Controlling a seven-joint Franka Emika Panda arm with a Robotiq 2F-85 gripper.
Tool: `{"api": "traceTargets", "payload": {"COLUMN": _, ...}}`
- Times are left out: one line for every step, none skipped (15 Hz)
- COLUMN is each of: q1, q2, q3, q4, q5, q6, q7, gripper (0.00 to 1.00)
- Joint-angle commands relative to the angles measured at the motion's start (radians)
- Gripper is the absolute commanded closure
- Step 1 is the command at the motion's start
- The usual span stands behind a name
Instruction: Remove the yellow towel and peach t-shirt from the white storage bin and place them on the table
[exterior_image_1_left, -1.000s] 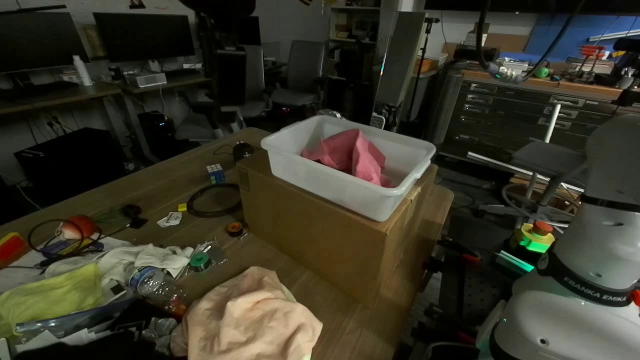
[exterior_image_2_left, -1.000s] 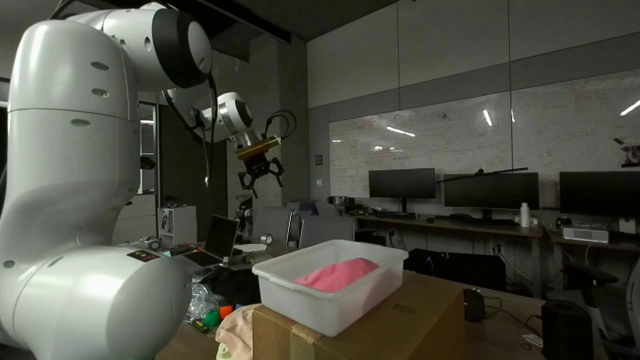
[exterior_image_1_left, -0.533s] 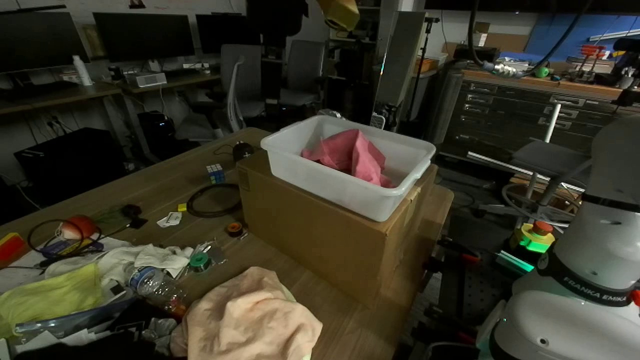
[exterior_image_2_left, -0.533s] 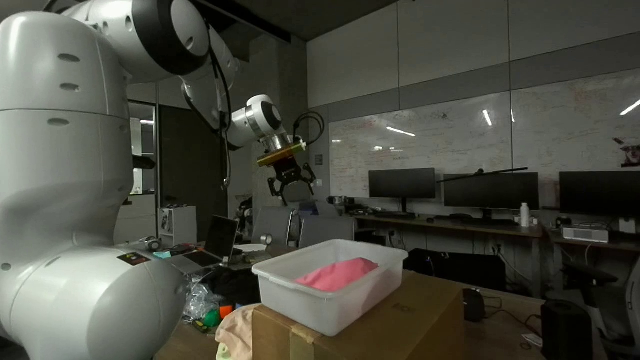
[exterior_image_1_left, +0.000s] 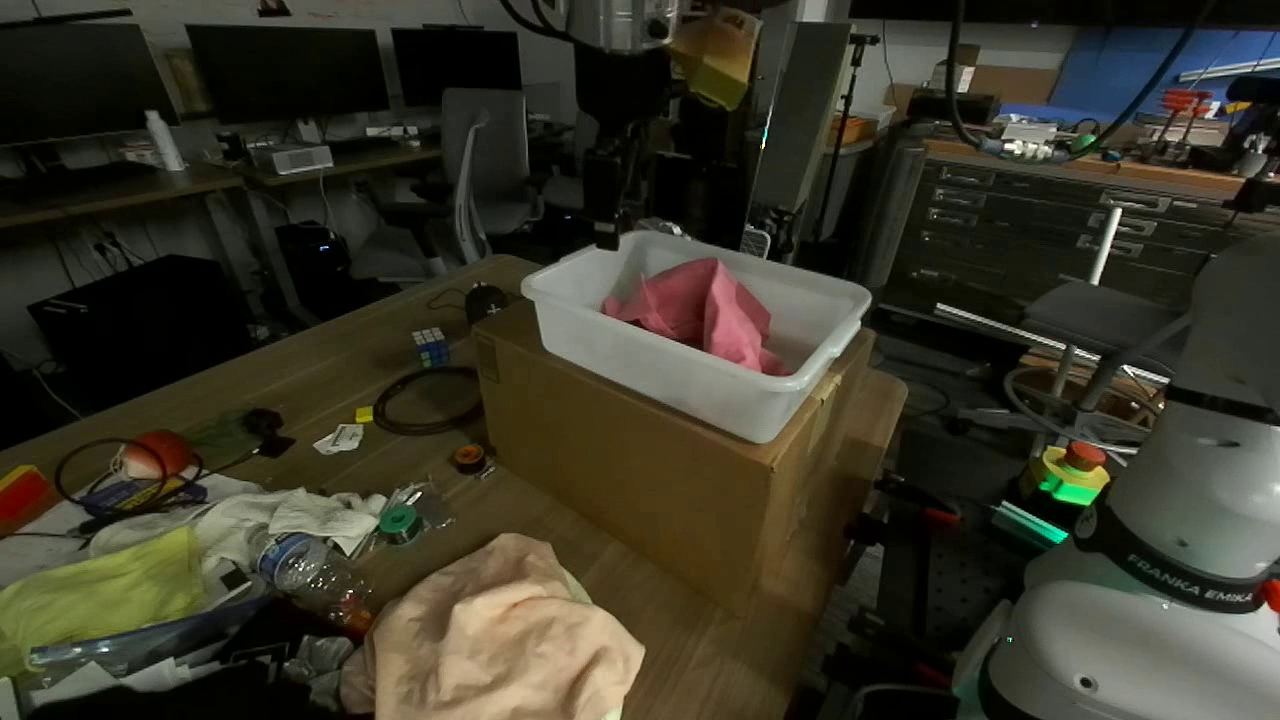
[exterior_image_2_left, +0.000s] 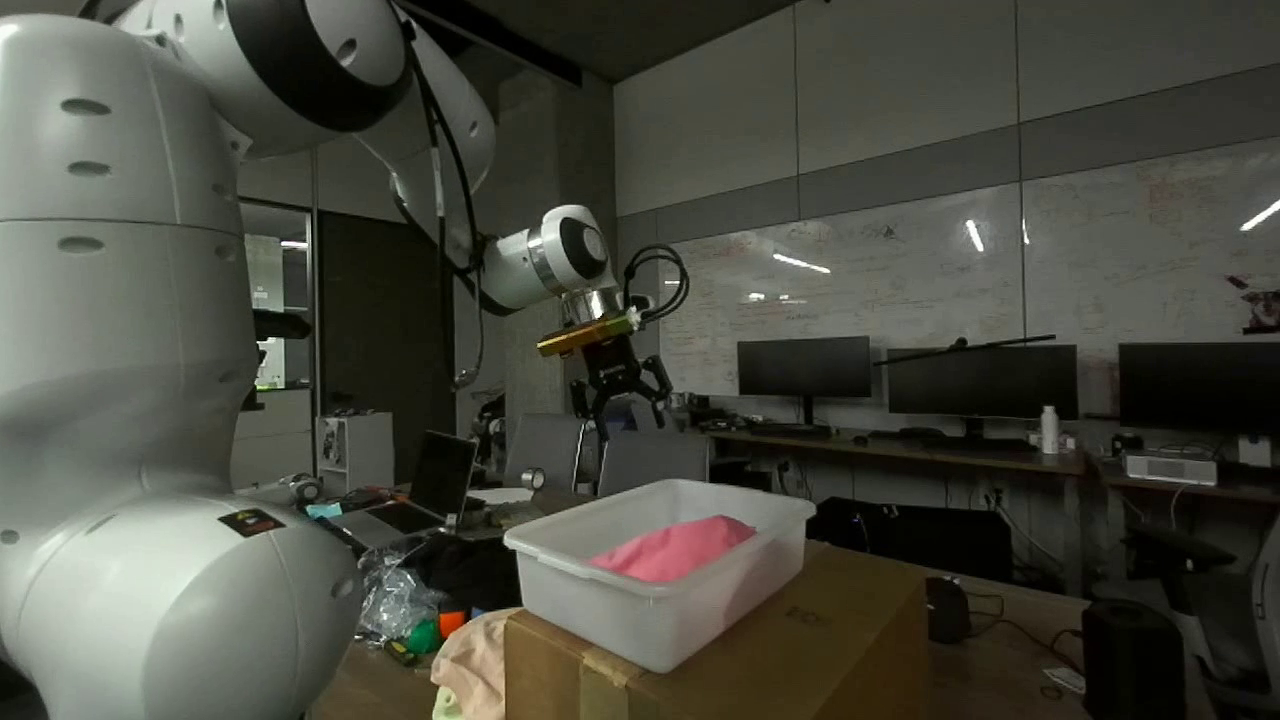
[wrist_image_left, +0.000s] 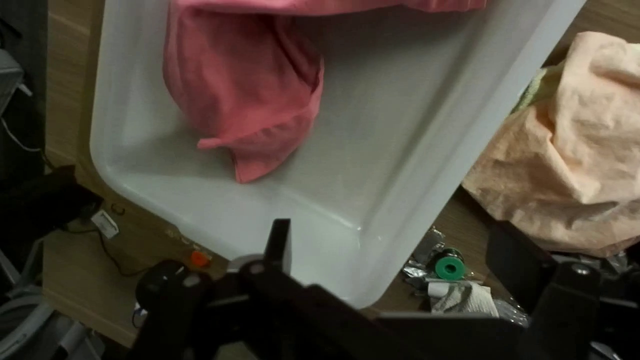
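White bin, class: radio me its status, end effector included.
End effector open, holding nothing. Pink cloth inside the white bin. Peach cloth outside, on the table. Bin rim possibly in the way.

- The box (exterior_image_1_left: 630, 480) is set on the surface (exterior_image_1_left: 690, 640), the bin (exterior_image_1_left: 660, 372) stacked on top
- A cloth (exterior_image_1_left: 700, 300) is contained in the bin
- In an exterior view, the t-shirt (exterior_image_1_left: 510, 630) is laid before the box, to its left
- Behind the t-shirt, the cube (exterior_image_1_left: 432, 347) is placed left of the box
- In the wrist view, a corner of the bin is framed between the fingers (wrist_image_left: 516, 257)
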Motion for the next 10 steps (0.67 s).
{"api": "traceTargets", "payload": {"q1": -0.029, "q2": -0.032, "q3": -0.03, "q4": -0.058, "q5": 0.063, "q6": 0.031, "q7": 0.023, "gripper": 0.0}}
{"api": "traceTargets", "payload": {"q1": -0.037, "q2": -0.029, "q3": -0.037, "q4": -0.066, "q5": 0.077, "q6": 0.033, "q7": 0.022, "gripper": 0.0}}
{"api": "traceTargets", "payload": {"q1": -0.045, "q2": -0.027, "q3": -0.045, "q4": -0.074, "q5": 0.091, "q6": 0.036, "q7": 0.023, "gripper": 0.0}}
{"api": "traceTargets", "payload": {"q1": -0.052, "q2": -0.025, "q3": -0.053, "q4": -0.083, "q5": 0.105, "q6": 0.043, "q7": 0.029, "gripper": 0.0}}
{"api": "traceTargets", "payload": {"q1": -0.059, "q2": -0.023, "q3": -0.06, "q4": -0.092, "q5": 0.126, "q6": 0.048, "q7": 0.027, "gripper": 0.0}}
{"api": "traceTargets", "payload": {"q1": -0.066, "q2": -0.021, "q3": -0.068, "q4": -0.1, "q5": 0.142, "q6": 0.055, "q7": 0.028, "gripper": 0.0}}
{"api": "traceTargets", "payload": {"q1": -0.071, "q2": -0.018, "q3": -0.074, "q4": -0.109, "q5": 0.162, "q6": 0.062, "q7": 0.026, "gripper": 0.0}}
{"api": "traceTargets", "payload": {"q1": -0.078, "q2": -0.015, "q3": -0.081, "q4": -0.116, "q5": 0.177, "q6": 0.07, "q7": 0.031, "gripper": 0.0}}
{"api": "traceTargets", "payload": {"q1": -0.083, "q2": -0.015, "q3": -0.087, "q4": -0.124, "q5": 0.197, "q6": 0.071, "q7": 0.027, "gripper": 0.0}}
{"api": "traceTargets", "payload": {"q1": -0.089, "q2": -0.015, "q3": -0.093, "q4": -0.133, "q5": 0.213, "q6": 0.075, "q7": 0.028, "gripper": 0.0}}
